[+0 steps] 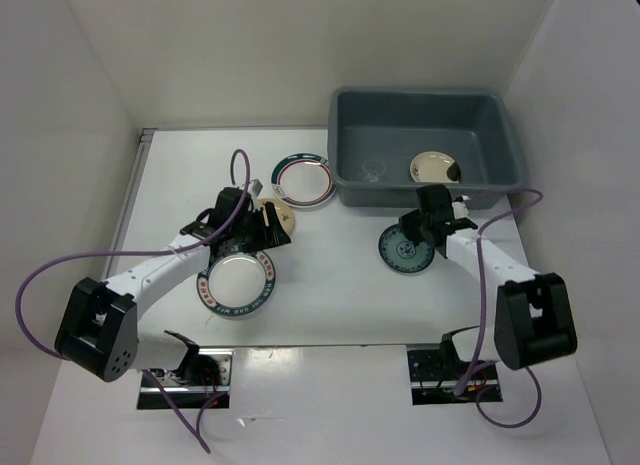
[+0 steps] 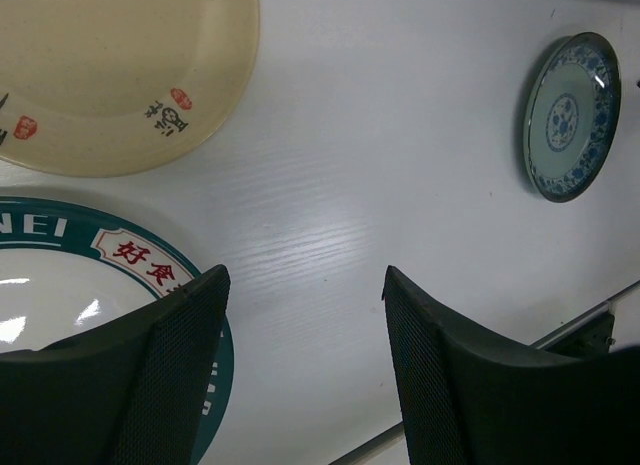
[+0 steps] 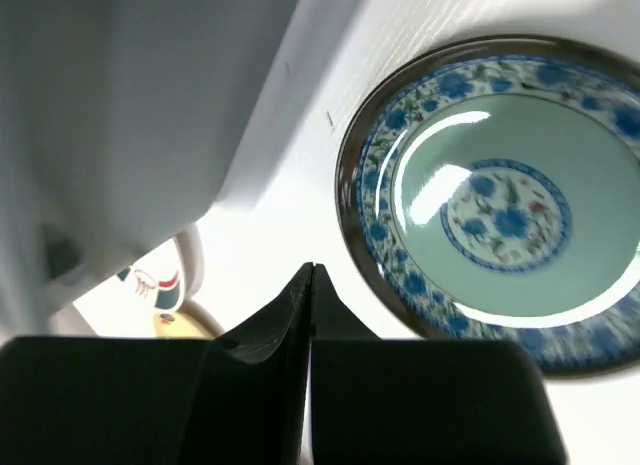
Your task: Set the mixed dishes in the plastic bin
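The grey-blue plastic bin (image 1: 345, 145) stands at the back right; a small clear cup (image 1: 375, 170) and a beige plate (image 1: 435, 167) lie in it. On the table are a white teal-rimmed plate (image 1: 302, 179), a second one (image 1: 237, 283), a beige plate (image 1: 284, 221) partly hidden by my left gripper, and a small teal patterned plate (image 1: 405, 249). My left gripper (image 1: 278, 235) is open and empty, low over bare table (image 2: 305, 285), between the beige plate (image 2: 110, 75) and the white plate (image 2: 60, 275). My right gripper (image 1: 425, 225) is shut and empty (image 3: 312, 270), beside the teal plate (image 3: 500, 195).
The bin's outer wall (image 3: 120, 105) stands close to my right gripper on its left. White walls enclose the table on the left, back and right. The small teal plate also shows far right in the left wrist view (image 2: 572, 115). Purple cables loop off both arms.
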Controlling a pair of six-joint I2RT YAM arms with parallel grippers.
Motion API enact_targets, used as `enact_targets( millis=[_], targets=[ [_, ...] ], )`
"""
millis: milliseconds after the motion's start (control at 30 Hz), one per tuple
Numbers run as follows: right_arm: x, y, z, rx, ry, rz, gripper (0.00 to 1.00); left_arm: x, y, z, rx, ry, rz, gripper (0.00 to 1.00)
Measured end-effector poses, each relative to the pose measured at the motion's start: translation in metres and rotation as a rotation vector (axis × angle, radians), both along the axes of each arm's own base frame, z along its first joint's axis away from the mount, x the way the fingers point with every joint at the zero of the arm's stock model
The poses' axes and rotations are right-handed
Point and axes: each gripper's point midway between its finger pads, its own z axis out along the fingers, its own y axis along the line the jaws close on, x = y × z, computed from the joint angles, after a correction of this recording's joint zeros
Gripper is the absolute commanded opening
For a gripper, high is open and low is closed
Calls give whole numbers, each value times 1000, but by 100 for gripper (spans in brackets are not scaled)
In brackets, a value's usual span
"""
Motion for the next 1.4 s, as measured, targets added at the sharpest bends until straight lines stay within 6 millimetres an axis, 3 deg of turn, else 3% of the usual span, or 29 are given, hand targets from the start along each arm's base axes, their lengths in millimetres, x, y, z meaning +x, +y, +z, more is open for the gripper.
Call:
enact_targets(
  millis=[167,300,467,600,967,1167,1267,1400],
  targets=[
    [-8,-26,37,-65,-83,-71,0,0,-1,3,-6,-7,-2,71],
    [1,-71,49,-133,-93,-182,0,0,-1,4,-10,-8,-4,71],
    [5,-114,14,-208,39,-284,0,-1,-2,6,-18,-11,-10,71],
    [-5,-127,-28,-236,180,-298,0,-2,-3,7,-22,-11,-15,71],
    [-13,-114,-69,-179,303,-261,0,-2,-3,7,-22,-11,-15,71],
    [-8,-102,-69,-126,286,-227,0,-2,-3,7,-21,-11,-14,71],
    [-8,-83,-68,-99,283,-176,0,-2,-3,7,-21,-12,-14,71],
    [-12,-32,-62,-55,267,-52,0,-2,-3,7,-21,-12,-14,71]
  ],
)
